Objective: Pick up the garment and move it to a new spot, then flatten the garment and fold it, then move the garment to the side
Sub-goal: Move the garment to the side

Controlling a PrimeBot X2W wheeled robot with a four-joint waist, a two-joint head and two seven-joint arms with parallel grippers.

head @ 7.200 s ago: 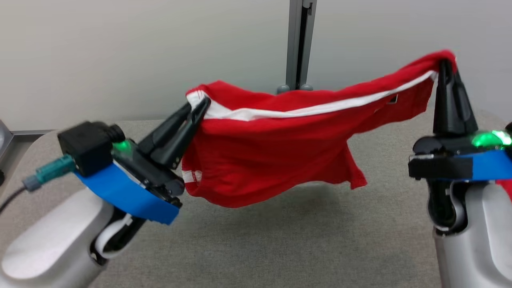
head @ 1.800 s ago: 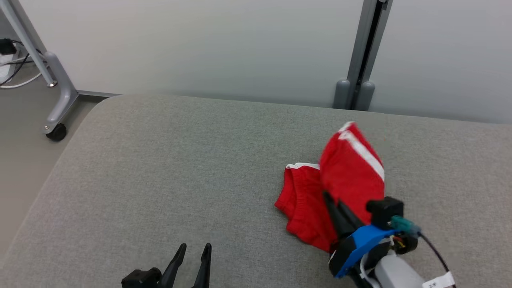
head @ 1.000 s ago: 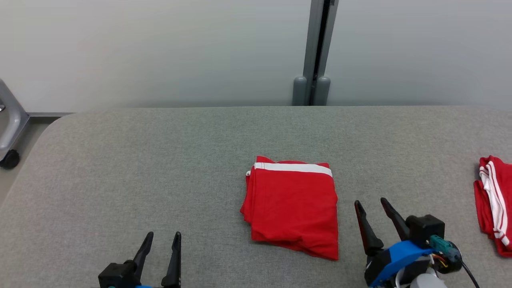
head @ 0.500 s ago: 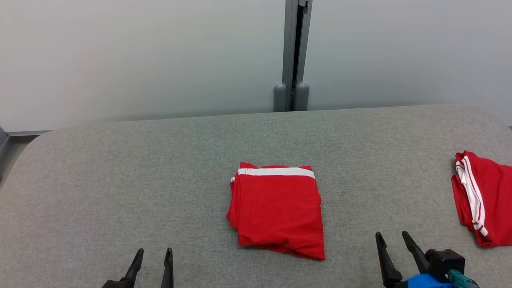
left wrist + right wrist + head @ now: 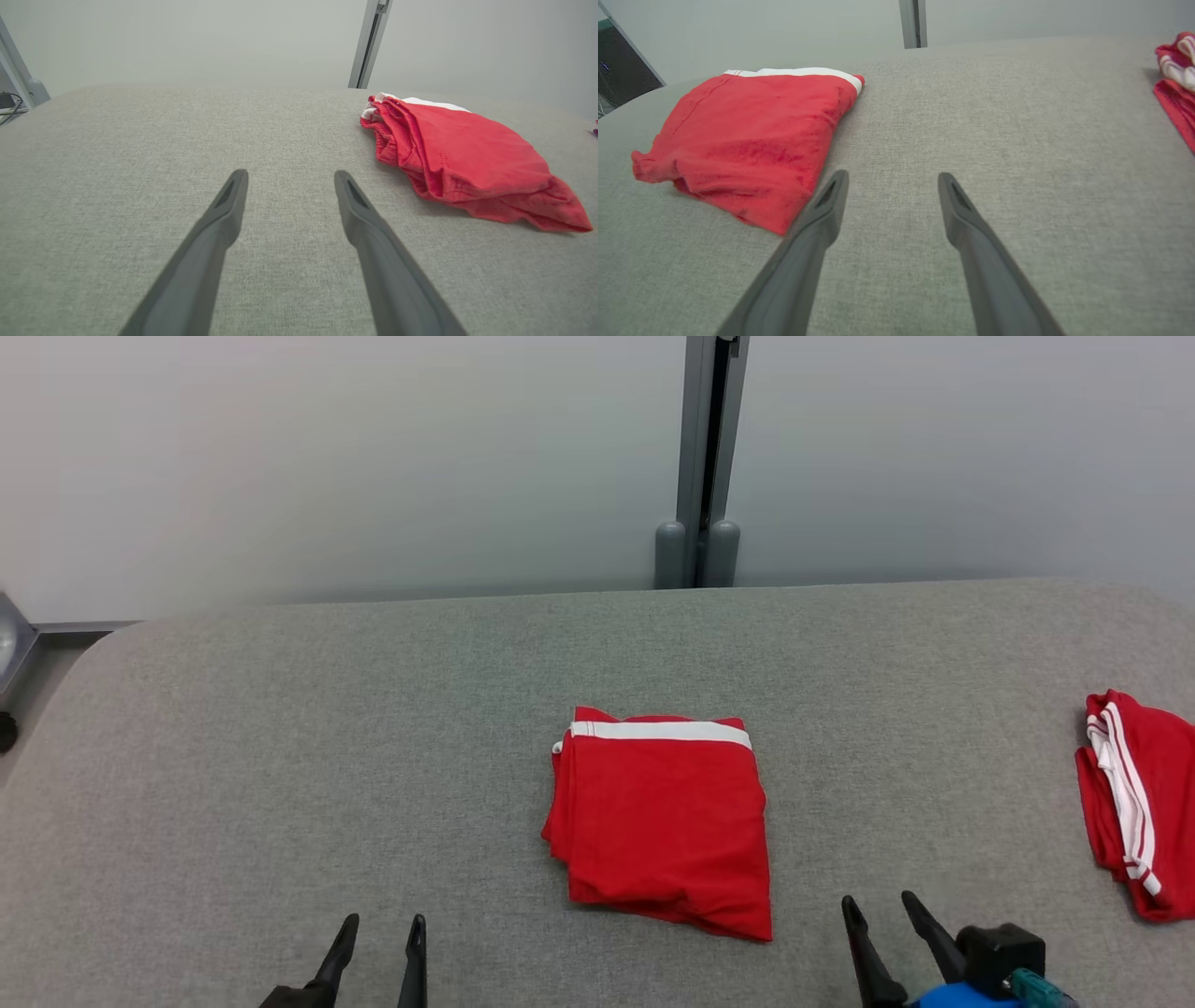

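At centre of the table [image 5: 280, 756], the folded red garment [image 5: 663, 826] is lying flat. The left gripper [image 5: 384, 918] at seven o'clock and the right gripper [image 5: 876, 897] at five are standing spread apart, empty. Another red piece [image 5: 1130, 803], perhaps folded, is lying at three.

The folded red cloth garment [image 5: 663, 821] with a white band is a soft, matt knit with fine holes; the grey table top [image 5: 280, 756] is covered with a rough, matt woven fabric. The long dark fingers [image 5: 219, 224] of the left gripper [image 5: 289, 173] and of the right gripper [image 5: 893, 176] look like smooth, matt plastic, and the grey upright post [image 5: 707, 457] like painted metal.
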